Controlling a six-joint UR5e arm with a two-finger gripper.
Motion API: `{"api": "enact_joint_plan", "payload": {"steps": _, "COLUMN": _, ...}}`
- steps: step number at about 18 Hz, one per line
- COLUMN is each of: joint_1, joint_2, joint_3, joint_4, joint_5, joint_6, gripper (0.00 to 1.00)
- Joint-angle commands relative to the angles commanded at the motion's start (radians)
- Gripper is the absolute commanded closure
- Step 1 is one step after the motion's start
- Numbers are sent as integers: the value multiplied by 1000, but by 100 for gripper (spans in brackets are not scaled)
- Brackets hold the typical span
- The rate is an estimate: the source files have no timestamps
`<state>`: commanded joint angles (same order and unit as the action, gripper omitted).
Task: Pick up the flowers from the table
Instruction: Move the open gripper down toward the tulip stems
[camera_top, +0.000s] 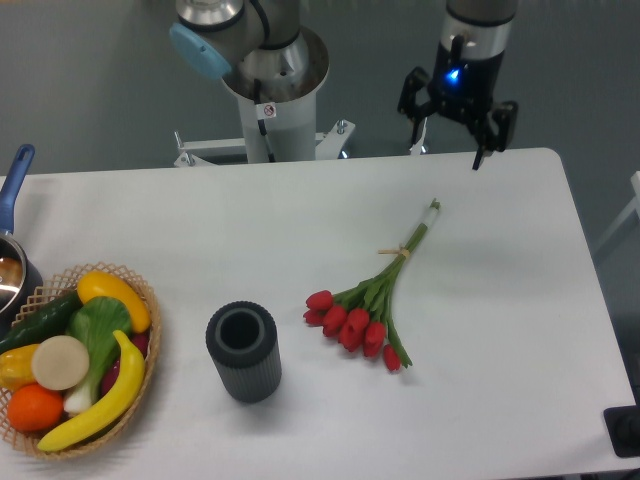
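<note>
The white surface (300, 215) filled most of the view, and the flowers (368, 300) lay on it right of centre: red tulip buds fanned toward the near side, green stems running up and right to a thin tip, a pale band tying them partway along. Nothing touched them.

Next in size, the woven basket (150, 340) of toy fruit and vegetables sat at the left edge, well apart from the bunch, with a blue-handled pot (10, 250) behind it. A dark ribbed cylinder (243, 351) stood upright near the buds, to their left.

The hand (452, 135) hung above the far edge of the surface, beyond the stem tip, its two fingers spread wide and holding nothing.

The risks looked to lie in the grasp itself. The stems lay flat and thin against the surface, so fingers coming down too shallow would likely close on air, and too deep would jam on the surface. Closing near the loose tip could let the heavier bud end droop or slip out; closing on the buds could crush them. The cylinder stood near enough to be knocked if the approach drifted left.
</note>
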<state>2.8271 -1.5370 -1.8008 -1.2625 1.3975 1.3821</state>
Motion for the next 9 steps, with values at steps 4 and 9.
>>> {"api": "enact_joint_plan", "payload": {"steps": 4, "joint_1": -40, "joint_2": -37, "joint_3": -48, "joint_4": 9, "joint_5": 3, "joint_6": -9, "gripper": 0}}
{"api": "enact_joint_plan", "payload": {"steps": 9, "joint_1": -75, "joint_2": -80, "joint_3": -124, "joint_4": 150, "joint_5": 3, "joint_6": -122, "gripper": 0}}
